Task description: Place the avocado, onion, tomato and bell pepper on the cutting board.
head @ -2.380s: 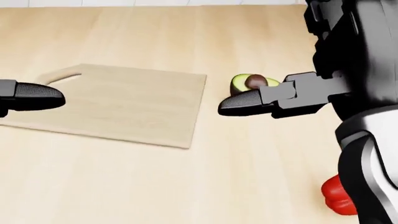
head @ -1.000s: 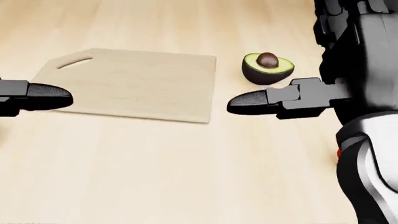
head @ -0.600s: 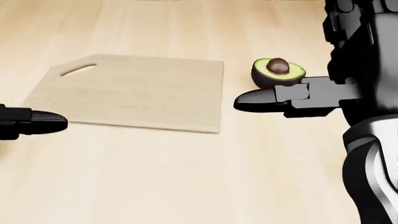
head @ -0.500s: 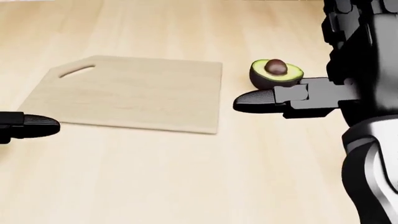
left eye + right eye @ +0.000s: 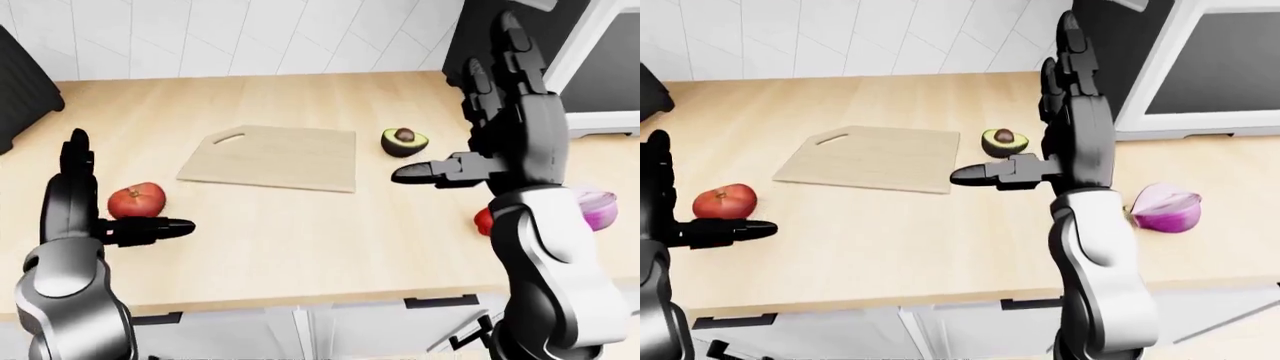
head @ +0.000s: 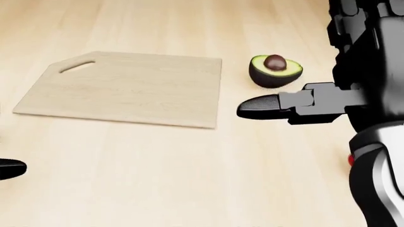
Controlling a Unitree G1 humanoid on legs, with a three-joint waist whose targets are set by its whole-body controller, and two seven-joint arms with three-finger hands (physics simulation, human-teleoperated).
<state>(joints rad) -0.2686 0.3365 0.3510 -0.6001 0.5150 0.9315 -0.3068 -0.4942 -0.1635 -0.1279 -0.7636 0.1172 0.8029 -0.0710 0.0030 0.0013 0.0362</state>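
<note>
The right robot hand is raised over the worktop with its fingers spread straight up and its thumb jutting toward the view's left; it holds nothing. The left robot hand is likewise open and empty, fingers upright, thumb pointing toward the view's right, just beside the tomato without touching it.

Past the right thumb sits the halved avocado, pit upward, just beside the right edge of the cutting board, which lies bare. No writing or labels can be read anywhere.

The head view shows the board, the avocado, the right thumb and the tip of the left thumb. The eye views add the tomato at the left. The right-eye view shows the halved purple onion plainly, right of the arm; in the left-eye view a sliver of the red bell pepper peeks out beside the forearm.
</note>
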